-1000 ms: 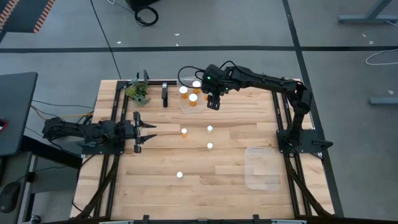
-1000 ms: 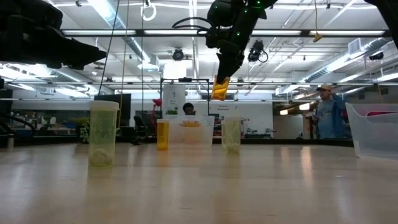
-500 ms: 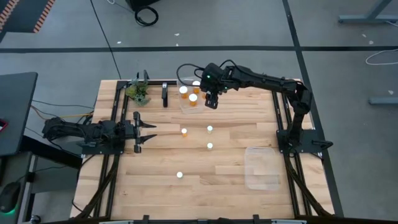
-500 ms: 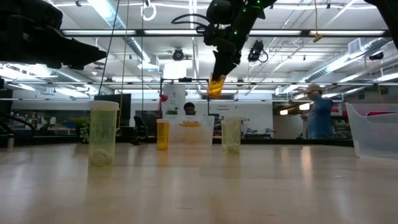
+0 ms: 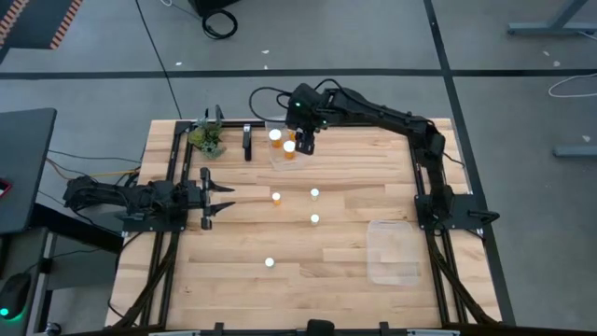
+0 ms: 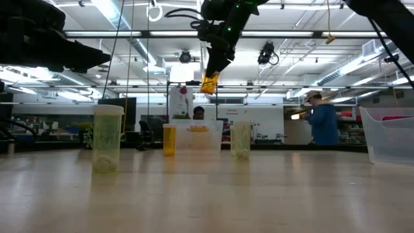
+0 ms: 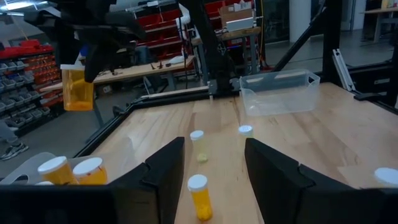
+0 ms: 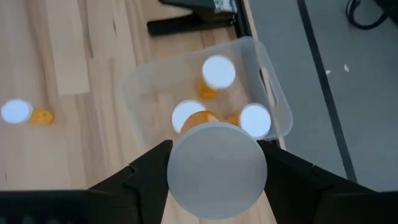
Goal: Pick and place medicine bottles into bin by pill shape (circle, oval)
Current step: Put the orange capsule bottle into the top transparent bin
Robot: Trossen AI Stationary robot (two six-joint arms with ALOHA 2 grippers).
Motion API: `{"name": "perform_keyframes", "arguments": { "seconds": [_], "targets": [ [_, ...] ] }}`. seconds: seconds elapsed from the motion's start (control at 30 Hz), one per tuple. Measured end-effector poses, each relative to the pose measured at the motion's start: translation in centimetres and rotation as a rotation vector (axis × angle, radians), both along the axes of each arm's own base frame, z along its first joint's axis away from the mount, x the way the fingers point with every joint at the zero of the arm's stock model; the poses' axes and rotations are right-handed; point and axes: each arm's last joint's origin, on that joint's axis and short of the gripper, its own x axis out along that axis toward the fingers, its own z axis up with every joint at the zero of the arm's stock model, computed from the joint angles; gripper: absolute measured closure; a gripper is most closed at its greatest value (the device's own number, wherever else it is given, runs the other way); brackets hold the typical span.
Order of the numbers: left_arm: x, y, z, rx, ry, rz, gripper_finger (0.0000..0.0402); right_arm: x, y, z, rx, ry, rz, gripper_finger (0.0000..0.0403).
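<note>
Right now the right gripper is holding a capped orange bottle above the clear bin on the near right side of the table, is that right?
Not quite. The right gripper does hold a capped orange bottle in the air, but it hangs over the clear bin at the far side, the one with bottles already inside, as the high view shows. The bin on the near right has nothing over it.

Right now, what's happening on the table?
The right gripper holds a white-capped medicine bottle in the air above the clear bin at the table's far edge, where three bottles already stand. Four bottles still wait on the wooden table. The left gripper is partly open and parked at the left side. An empty second bin sits near the right arm's base.
</note>
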Motion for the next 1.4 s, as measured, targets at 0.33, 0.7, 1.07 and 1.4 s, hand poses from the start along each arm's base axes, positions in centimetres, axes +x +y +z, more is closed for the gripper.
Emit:
{"name": "perform_keyframes", "arguments": {
  "seconds": [0.33,0.7,1.07,1.4],
  "targets": [
    [0.00,0.00,0.01,0.000,-0.001,0.000,0.0221,0.04,-0.57,-0.13,0.004,0.025,0.001,0.0171],
    [0.00,0.00,0.01,0.000,-0.001,0.000,0.0220,0.00,-0.64,-0.08,0.018,0.016,0.009,0.0171],
    [0.00,0.00,0.01,0.000,-0.001,0.000,0.0225,-0.01,-0.64,-0.03,0.013,0.016,0.015,0.0171],
    [0.00,0.00,0.01,0.000,-0.001,0.000,0.0218,0.00,-0.62,-0.01,0.018,0.012,0.020,0.0171]
  ]
}}
